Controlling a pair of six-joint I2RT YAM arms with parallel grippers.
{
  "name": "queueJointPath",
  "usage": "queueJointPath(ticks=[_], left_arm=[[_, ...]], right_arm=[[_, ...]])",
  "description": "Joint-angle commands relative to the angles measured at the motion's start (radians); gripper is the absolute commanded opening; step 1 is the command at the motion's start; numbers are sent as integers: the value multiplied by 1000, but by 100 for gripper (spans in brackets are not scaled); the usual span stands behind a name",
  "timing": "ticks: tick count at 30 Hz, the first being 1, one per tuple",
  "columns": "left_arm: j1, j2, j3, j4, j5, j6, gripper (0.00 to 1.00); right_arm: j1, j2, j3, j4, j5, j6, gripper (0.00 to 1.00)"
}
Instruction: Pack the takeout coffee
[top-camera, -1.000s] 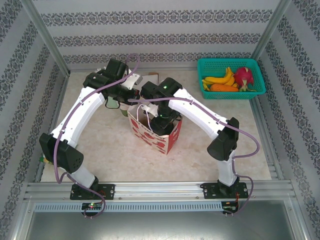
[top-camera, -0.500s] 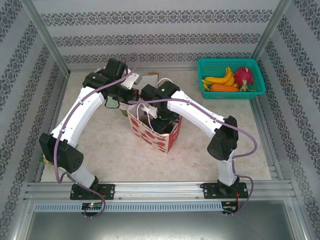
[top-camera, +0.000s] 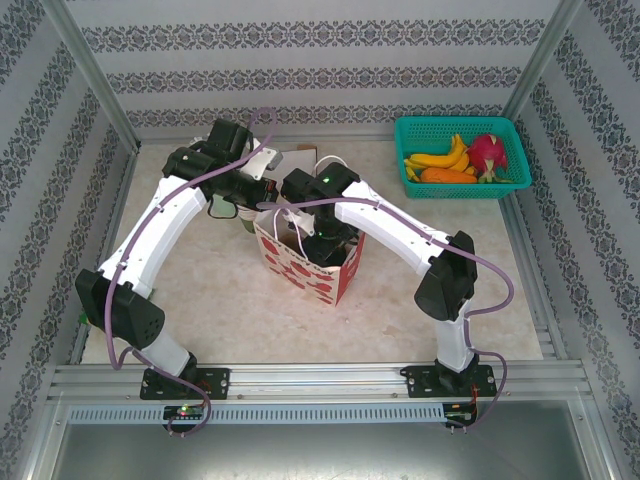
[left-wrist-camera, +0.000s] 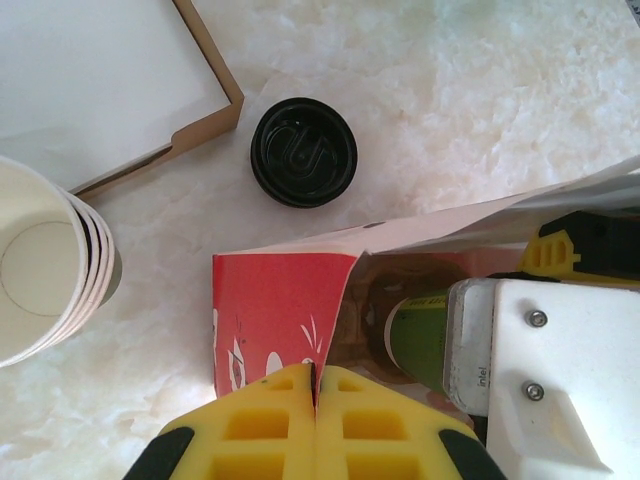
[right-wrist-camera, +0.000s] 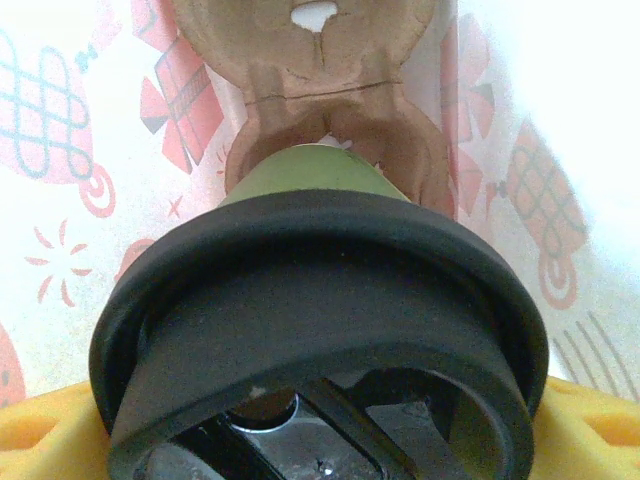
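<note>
The takeout coffee (right-wrist-camera: 320, 330), an olive-green cup under a black lid, hangs inside the red-and-white paper bag (top-camera: 318, 275). My right gripper (right-wrist-camera: 320, 440) is shut on it, yellow fingers (right-wrist-camera: 40, 430) showing at both sides of the lid. Below the cup lies a brown cardboard carrier (right-wrist-camera: 310, 60) on the bag's floor. In the left wrist view the cup (left-wrist-camera: 420, 330) shows through the bag's mouth. My left gripper (left-wrist-camera: 318, 372) is shut on the rim of the bag (left-wrist-camera: 270, 310), holding that wall back. From above, the left gripper (top-camera: 262, 207) is at the bag's far-left corner and the right gripper (top-camera: 322, 245) reaches down into it.
A loose black lid (left-wrist-camera: 303, 152) lies on the marble table just beyond the bag. A stack of paper cups (left-wrist-camera: 45, 265) stands at the left, with a flat cardboard box (left-wrist-camera: 100, 80) behind it. A teal basket (top-camera: 455, 122) of fruit sits at the back right.
The right arm has shifted slightly left and a little lower into the bag with the cup. The left gripper has kept its hold on the bag's rim.
</note>
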Motion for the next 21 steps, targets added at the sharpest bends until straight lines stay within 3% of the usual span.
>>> queueJointPath(ticks=[1, 21], left_arm=[[15, -33, -13, 33, 26, 5, 0], [28, -55, -41, 57, 103, 14, 0]], right_arm=[[-15, -22, -8, -2, 30, 31, 59], [-26, -30, -68, 50, 27, 31, 58]])
